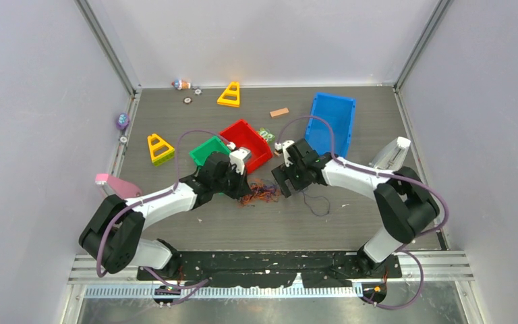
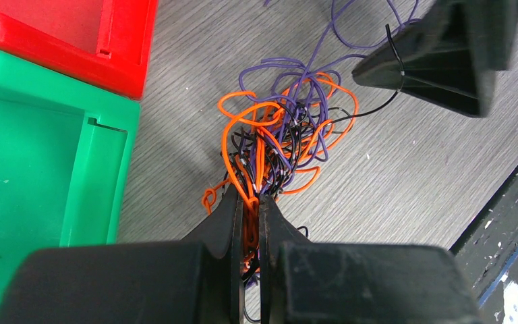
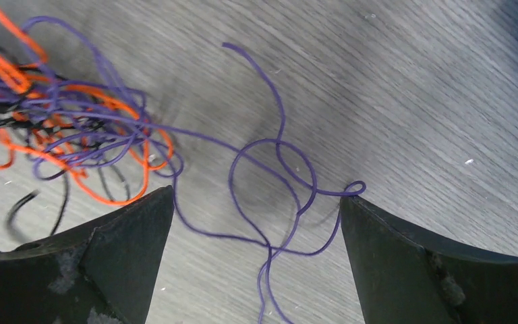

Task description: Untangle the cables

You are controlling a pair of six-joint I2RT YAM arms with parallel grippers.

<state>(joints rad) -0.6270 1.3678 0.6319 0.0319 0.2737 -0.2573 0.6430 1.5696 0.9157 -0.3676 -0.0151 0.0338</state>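
Walls (image 1: 34,101): we see pale panels closing in the worktop on the left, back and right, with metal posts at the back corners.
Worktop (image 1: 195,233): grey wood-grain. Our widest bare stretch lies between the tangle and the dark base plate (image 1: 270,262) at the near edge. There is more open surface at the back left.
Left arm (image 1: 168,199): it reaches in from the near left toward the centre.
Right arm (image 1: 357,175): it reaches in from the near right, and its wrist faces the left arm's across the tangle.
Blue bin (image 1: 337,96): back right, just behind the right wrist.
Red bin (image 1: 243,123): centre back, touching the green bin (image 1: 206,143). Both sit close behind the left wrist, so we have little room there.
Cables (image 2: 280,135): a loose knot of thin orange, purple and black strands held up off the worktop between the two wrists, in front of the red bin.
Purple strand (image 3: 276,169): one line trails out of the knot to the right, curling into a loop flat on the worktop.
Left jaws: we see them pressed together on orange and dark strands at the near end of the knot.
Right jaws: spread wide with nothing gripped. The purple loop lies on the worktop below the gap.
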